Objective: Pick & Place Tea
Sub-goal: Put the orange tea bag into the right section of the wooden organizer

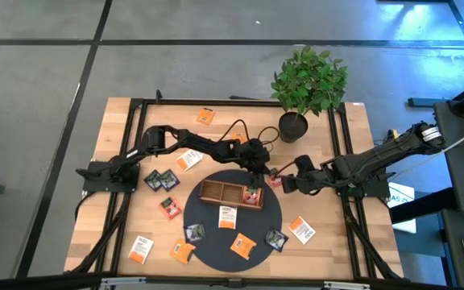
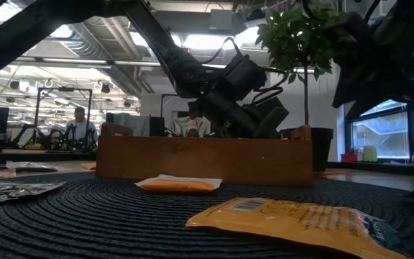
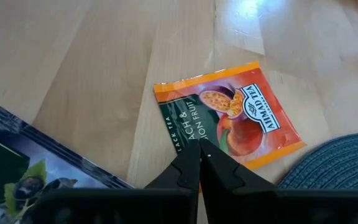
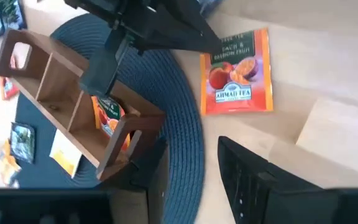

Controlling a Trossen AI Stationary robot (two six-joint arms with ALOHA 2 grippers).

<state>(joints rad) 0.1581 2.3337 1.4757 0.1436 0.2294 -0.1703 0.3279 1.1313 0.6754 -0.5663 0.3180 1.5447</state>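
Observation:
An orange and red tea sachet [image 3: 235, 118] lies flat on the wooden table just beyond the edge of the dark round mat [image 1: 260, 216]. My left gripper [image 3: 201, 155] is shut, and its tips are on the sachet's dark-striped side. My right gripper [image 4: 194, 177] hovers open a little to the right of the sachet [image 4: 238, 74], with nothing between its fingers. The brown wooden tray [image 1: 216, 192] stands on the mat. An orange sachet [image 4: 107, 115] stands in the tray compartment at the end nearest the grippers. My left gripper touches the sachet with its shut fingertips on the side that bears the dark strip [image 3: 188, 140]. The fingers slant down at it from the table's left. The sachet stays flat on the table. I cannot tell whether any of its edge is caught between the tips.
Several more sachets lie about the mat and the table, among them an orange one [image 2: 178, 185] and another [image 2: 293, 216] close to the low camera. A dark blue sachet [image 3: 17, 162] shows close by in the left wrist view. A potted plant [image 1: 308, 80] stands at the far right.

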